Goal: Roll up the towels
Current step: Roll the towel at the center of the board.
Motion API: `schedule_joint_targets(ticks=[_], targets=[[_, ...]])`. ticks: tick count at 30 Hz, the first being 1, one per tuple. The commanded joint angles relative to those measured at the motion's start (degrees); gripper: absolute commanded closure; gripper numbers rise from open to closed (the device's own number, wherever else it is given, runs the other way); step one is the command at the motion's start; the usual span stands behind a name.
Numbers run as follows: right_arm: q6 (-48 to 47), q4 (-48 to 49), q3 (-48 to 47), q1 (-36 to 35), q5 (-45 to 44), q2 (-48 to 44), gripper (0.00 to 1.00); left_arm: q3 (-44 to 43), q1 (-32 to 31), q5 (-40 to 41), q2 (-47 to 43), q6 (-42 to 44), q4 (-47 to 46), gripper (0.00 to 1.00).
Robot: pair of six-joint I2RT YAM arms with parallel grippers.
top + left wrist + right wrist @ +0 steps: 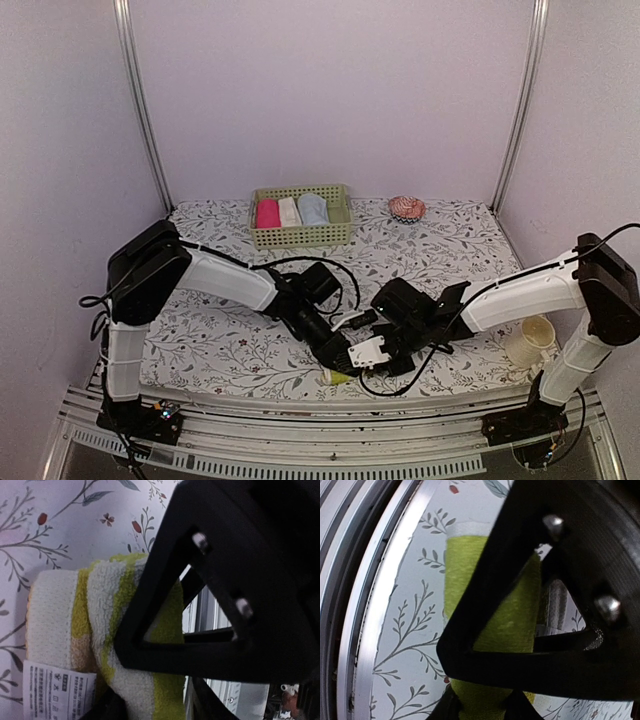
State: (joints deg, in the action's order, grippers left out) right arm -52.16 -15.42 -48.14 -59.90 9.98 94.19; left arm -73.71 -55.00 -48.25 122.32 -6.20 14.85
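The yellow-green towel [338, 377] lies rolled near the table's front edge, and both grippers meet over it. In the left wrist view the yellow-green towel [125, 610] shows pale stripes and a white label. My left gripper [150, 705] straddles it, open, with a thin gap at one finger. In the right wrist view my right gripper [482, 705] is shut on the other end of the towel [490, 605], which narrows between the fingers. The light blue towel [313, 209] sits rolled in the green basket [300, 237] at the back.
The basket also holds a pink roll [267, 213] and a cream-white roll [289, 211]. A red round object [406, 208] lies at the back right. A cream cup [535, 340] stands by the right arm's base. The metal rail [370, 605] of the front edge runs close beside the towel.
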Motion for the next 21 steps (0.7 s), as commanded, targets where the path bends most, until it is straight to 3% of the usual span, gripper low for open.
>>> schedule_joint_targets(ticks=[1, 5, 12, 16, 21], targets=[[-0.2, -4.0, -0.3, -0.4, 2.1, 3.4, 0.79, 4.0, 0.9, 10.9, -3.0, -0.7, 4.6, 0.51], [-0.3, -8.7, -1.7, 0.9, 6.5, 4.7, 0.87, 9.1, 1.0, 18.2, -11.3, -1.2, 2.5, 0.44], [0.3, -19.5, -8.9, 6.2, 19.8, 8.6, 0.89, 24.2, 0.3, 28.3, -27.2, -6.6, -8.1, 0.37], [0.3, -27.5, -14.9, 9.1, 25.9, 14.2, 0.89, 31.9, -2.9, 36.5, -36.9, -7.5, -12.1, 0.37], [0.0, -33.2, -20.3, 11.8, 29.7, 20.4, 0.89, 33.7, -9.8, 48.4, -40.6, -6.2, -10.8, 0.39]])
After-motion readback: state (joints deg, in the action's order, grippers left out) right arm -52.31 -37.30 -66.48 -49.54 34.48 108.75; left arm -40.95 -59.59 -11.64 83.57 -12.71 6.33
